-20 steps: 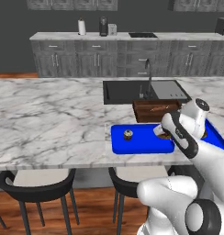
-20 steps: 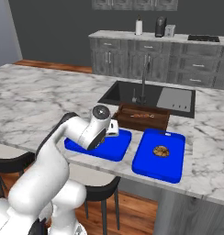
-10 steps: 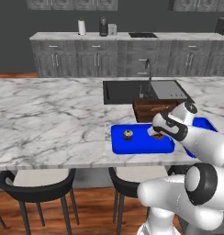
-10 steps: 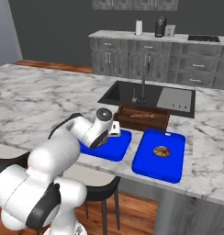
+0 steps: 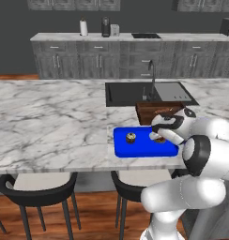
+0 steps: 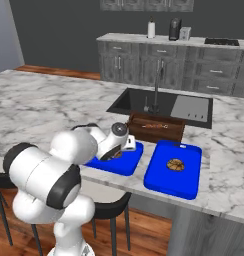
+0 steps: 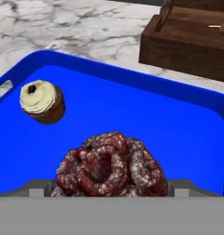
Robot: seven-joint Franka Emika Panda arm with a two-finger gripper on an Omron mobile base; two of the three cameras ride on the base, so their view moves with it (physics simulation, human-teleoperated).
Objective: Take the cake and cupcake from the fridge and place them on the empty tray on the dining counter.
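Cake (image 7: 109, 167) with a lumpy dark red top is held upright over the blue tray (image 7: 178, 133), red side up; being round, it has no long axis to speak of, and in the hand view it lies right at the bottom edge, between the spread fingers of the gripper (image 5: 158, 137), whose jaws stand wide and grasp it. Beside it, apart and not touching, the cupcake (image 7: 42, 102) stands upright too, cream top up with a small dark dot at its middle. In the left base view the cupcake (image 5: 131, 138) sits left of centre on the tray (image 5: 135, 149) and the gripper hangs over the tray's right part. That tray runs with its long side along the near edge of the dining counter (image 5: 55, 122), a white, grey-veined marble slab with a black sink (image 5: 128, 93) set into it and a tap (image 5: 151, 82) behind. A dark brown wooden tray (image 5: 151, 111) lies just behind the blue one. In the right base view a second blue tray (image 6: 174, 167) lies to the right, carrying a small round brown item (image 6: 175, 164). Two dark stools (image 5: 34, 190) tuck under the counter's edge above a wooden floor (image 5: 88, 225). Along the dark back wall runs a grey cabinet counter (image 5: 135, 58) with a paper towel roll (image 5: 83, 27) on top.
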